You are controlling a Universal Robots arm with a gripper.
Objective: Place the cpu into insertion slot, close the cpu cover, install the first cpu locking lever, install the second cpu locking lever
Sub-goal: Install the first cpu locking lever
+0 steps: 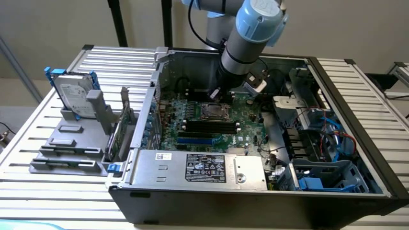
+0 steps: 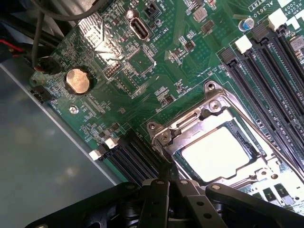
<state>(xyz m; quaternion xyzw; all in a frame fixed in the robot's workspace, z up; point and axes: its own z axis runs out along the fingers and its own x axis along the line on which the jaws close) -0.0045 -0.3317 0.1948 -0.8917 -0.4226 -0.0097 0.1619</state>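
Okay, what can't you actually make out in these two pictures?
- Fingertips of the end effector: the wrist view's edge cuts its black linkage.
- Locking levers: in the exterior view too small to tell at the insertion slot; the wrist view does not settle whether they are latched.
- The cpu: glare whitens its face inside the cpu cover, so no markings read.
- Motherboard far side: the arm hides it in the exterior view.

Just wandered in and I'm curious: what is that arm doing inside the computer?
The arm's pincer, shut and empty, hangs just above the processor socket on the green motherboard in the open case. The cpu already lies in the insertion slot, and the cpu cover frames it.
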